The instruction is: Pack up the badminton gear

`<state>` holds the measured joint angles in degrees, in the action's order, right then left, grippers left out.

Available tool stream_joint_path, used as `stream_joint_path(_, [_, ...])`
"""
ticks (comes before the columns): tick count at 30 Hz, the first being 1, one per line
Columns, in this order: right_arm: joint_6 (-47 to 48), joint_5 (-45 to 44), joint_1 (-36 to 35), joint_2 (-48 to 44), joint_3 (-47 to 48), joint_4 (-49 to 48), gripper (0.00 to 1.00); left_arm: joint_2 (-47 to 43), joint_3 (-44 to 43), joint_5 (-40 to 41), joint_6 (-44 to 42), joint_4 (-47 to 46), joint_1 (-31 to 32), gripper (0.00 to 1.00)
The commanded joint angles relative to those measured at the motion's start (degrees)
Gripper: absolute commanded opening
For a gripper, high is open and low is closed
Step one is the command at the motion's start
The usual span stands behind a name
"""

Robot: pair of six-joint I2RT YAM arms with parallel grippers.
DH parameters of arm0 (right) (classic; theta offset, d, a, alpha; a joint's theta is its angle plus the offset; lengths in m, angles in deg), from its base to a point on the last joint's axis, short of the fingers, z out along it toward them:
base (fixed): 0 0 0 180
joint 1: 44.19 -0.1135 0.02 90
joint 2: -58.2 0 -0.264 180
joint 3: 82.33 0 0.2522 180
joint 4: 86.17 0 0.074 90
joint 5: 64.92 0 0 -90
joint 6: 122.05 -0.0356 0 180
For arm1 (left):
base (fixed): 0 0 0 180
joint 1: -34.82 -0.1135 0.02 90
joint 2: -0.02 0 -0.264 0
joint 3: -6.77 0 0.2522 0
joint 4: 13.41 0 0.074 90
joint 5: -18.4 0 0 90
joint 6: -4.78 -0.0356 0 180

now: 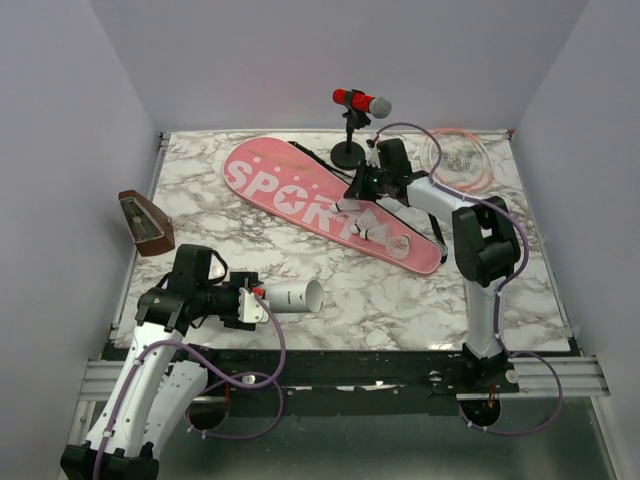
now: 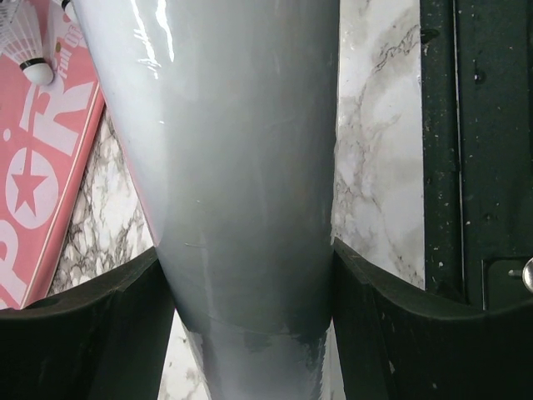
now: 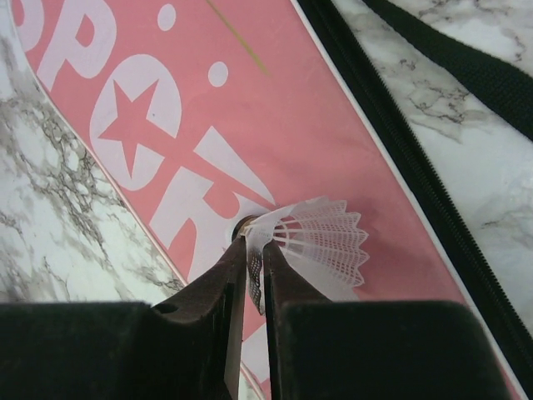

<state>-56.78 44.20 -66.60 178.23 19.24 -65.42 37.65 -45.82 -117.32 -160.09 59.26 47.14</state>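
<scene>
**Overhead view:** The pink bag (image 1: 300,195) lies slantwise across the middle of the marble table (image 1: 400,300). The two rackets (image 1: 462,160) rest at the upper right, apart from the bag. The left gripper (image 1: 256,303) at lower left holds the white tube (image 1: 295,295), which lies level and points right. The right gripper (image 1: 352,200) reaches down over the bag's middle, but whether it is clenched cannot be told from here. Small white shuttlecocks (image 1: 376,230) sit on the bag just beside it. A red microphone (image 1: 360,102) stands at top centre, and a brown box (image 1: 145,220) is at the left edge.

**Left wrist view:** The tube (image 2: 241,167) fills the centre of the frame. Both black fingers (image 2: 108,333) press against its sides, so it is firmly grasped. The bag's lettering (image 2: 37,167) shows at the left, with a banded shuttlecock (image 2: 29,42) in the upper left corner.

**Right wrist view:** This view alone shows the right claw's grip. Its fingers (image 3: 229,292) are nearly together, pinching the edge of the skirt of a shuttlecock (image 3: 321,242) that lies on the bag (image 3: 275,125). The bag's black strap (image 3: 466,62) crosses the upper right.
</scene>
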Motion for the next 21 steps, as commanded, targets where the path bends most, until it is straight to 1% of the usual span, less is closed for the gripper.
stream_joint_path(1, [-1.72,3.03,0.18,-0.93,-3.08,-1.01,0.18,0.43,0.16,1.68,3.05,-3.89,-0.28,0.52])
stream_joint_path(5, [-2.69,4.18,0.09,-4.97,-7.38,-2.41,0.10,2.62,-0.02,2.03,7.80,-6.44,-0.28,0.52])
stream_joint_path(9, [-3.83,3.83,-0.08,-12.51,-10.99,-4.17,0.04,4.12,-0.02,2.30,10.97,-8.37,-0.28,0.52])
stream_joint_path(13, [-3.92,3.82,-1.22,-20.60,-11.17,-1.72,0.02,5.09,0.24,1.51,13.16,-10.22,-0.28,0.52])
stream_joint_path(15, [-3.14,3.13,-3.24,-24.82,-10.64,1.35,0.01,5.26,0.51,0.98,14.40,-11.36,-0.27,0.52])
stream_joint_path(18, [-1.64,-1.17,-8.07,-31.67,-10.47,6.53,0.01,5.18,1.12,0.36,16.24,-13.29,-0.28,0.52])
stream_joint_path(21, [-2.07,-4.77,-13.08,-38.35,-13.00,10.06,0.00,5.18,1.39,-0.16,17.91,-14.70,-0.28,0.52])
